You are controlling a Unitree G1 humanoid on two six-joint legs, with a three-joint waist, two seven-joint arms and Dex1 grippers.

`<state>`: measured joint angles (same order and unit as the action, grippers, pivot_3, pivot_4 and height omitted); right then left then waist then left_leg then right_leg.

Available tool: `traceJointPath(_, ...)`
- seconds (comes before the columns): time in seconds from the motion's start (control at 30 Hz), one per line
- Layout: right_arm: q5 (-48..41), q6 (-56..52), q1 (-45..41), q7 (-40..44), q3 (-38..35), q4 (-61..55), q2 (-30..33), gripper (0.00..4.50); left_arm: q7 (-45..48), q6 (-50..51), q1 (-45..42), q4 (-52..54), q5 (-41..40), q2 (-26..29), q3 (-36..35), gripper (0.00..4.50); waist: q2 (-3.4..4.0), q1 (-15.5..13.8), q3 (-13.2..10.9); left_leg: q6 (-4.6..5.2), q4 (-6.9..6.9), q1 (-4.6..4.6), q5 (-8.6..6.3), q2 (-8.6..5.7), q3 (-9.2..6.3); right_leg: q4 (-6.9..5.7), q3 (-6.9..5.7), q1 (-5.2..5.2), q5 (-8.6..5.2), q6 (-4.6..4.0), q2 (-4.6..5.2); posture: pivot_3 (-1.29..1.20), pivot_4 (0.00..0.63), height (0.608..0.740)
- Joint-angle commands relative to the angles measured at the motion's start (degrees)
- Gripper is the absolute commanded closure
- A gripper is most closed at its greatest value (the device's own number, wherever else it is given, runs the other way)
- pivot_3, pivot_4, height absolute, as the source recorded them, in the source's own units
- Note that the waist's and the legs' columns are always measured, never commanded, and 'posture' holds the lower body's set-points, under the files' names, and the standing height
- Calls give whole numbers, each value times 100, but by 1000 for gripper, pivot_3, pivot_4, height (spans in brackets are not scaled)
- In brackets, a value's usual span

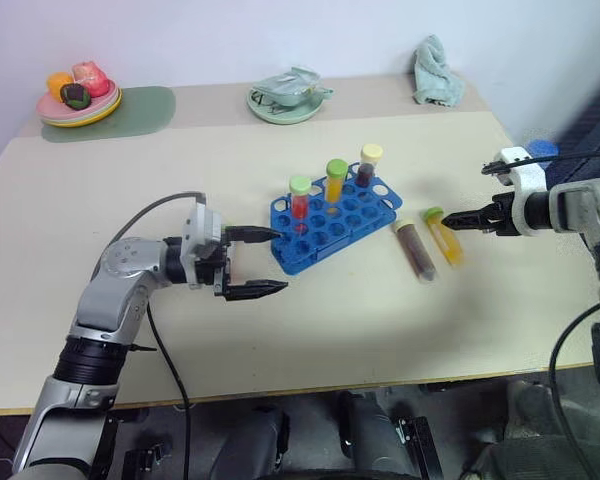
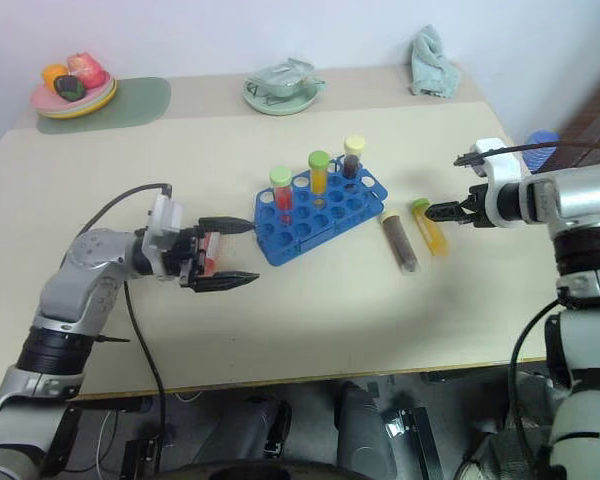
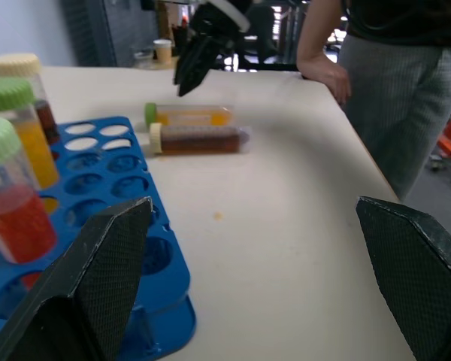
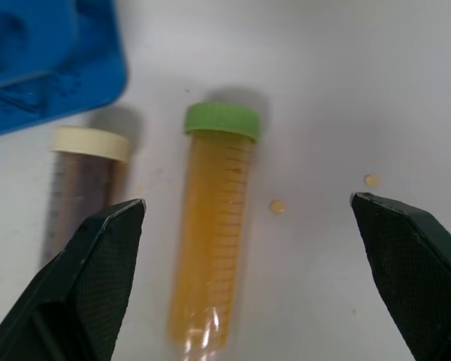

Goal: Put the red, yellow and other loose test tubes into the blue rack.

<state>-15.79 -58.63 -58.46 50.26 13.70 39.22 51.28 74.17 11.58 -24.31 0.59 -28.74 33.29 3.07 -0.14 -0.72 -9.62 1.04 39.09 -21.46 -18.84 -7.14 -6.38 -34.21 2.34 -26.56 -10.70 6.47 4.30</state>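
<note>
Your right gripper [image 4: 248, 218] spread wide, straddling yellow tube [image 4: 214, 233] lying flat, long axis between fingers; left gripper [image 1: 258, 262] spread, farther

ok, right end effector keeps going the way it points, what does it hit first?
Most likely the yellow tube lying on the table: the open right end effector straddles it, aimed downward. Depth is unclear.

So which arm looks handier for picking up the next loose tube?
The right. Its open pincer hangs just over the yellow tube, which lies beside the brown tube on the table. The left pincer is open too, but it sits on the far side of the blue rack.
</note>
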Motion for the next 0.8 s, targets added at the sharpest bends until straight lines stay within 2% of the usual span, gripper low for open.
traceJointPath(0.03,455,386,-515,255,117,817,-216,0,39,-146,30,64,-8,-19,-63,73,0,12,0,0,-1,0,0,0,1,2,0,0,0,0,0,0,150,740)
traceJointPath(0.37,1493,1373,-1183,288,265,2530,-1084,0,-83,-205,263,179,-24,-26,-132,73,1,78,1,-5,1,2,3,-1,3,-11,0,-5,0,-1,0,0,150,740)
traceJointPath(0.4,1558,1429,-1208,292,241,2623,-1128,559,-99,-206,269,187,-26,-29,-129,0,1,85,1,-5,3,3,3,-1,3,-13,0,-4,1,-1,0,0,150,740)
traceJointPath(0.43,1640,1523,-1215,251,238,2706,-1186,881,-115,-218,281,193,-20,-29,-125,0,1,99,1,-6,5,4,3,-1,3,-14,0,-3,1,-1,0,0,150,740)
traceJointPath(0.5,1793,1681,-1213,178,244,2836,-1313,1831,-156,-240,313,211,-2,-25,-124,0,1,140,1,-8,5,6,4,-2,3,-17,0,-2,1,-2,0,0,150,740)
traceJointPath(0.6,1977,1886,-1193,89,228,2927,-1424,3396,-202,-290,355,194,22,-16,-140,0,1,157,3,-10,5,8,6,-2,2,-24,0,-3,1,-2,0,0,150,740)
traceJointPath(0.63,2015,1924,-1191,76,210,2943,-1442,3709,-202,-310,372,187,21,-7,-146,0,1,165,4,-12,5,10,7,-1,2,-26,0,-3,1,-2,-1,0,150,740)
traceJointPath(0.8,2150,2161,-1103,254,174,2640,-1405,3733,-103,-683,478,-162,105,-4,-214,0,2,171,4,-23,6,15,14,-1,2,-40,1,-4,5,-9,-2,0,150,740)
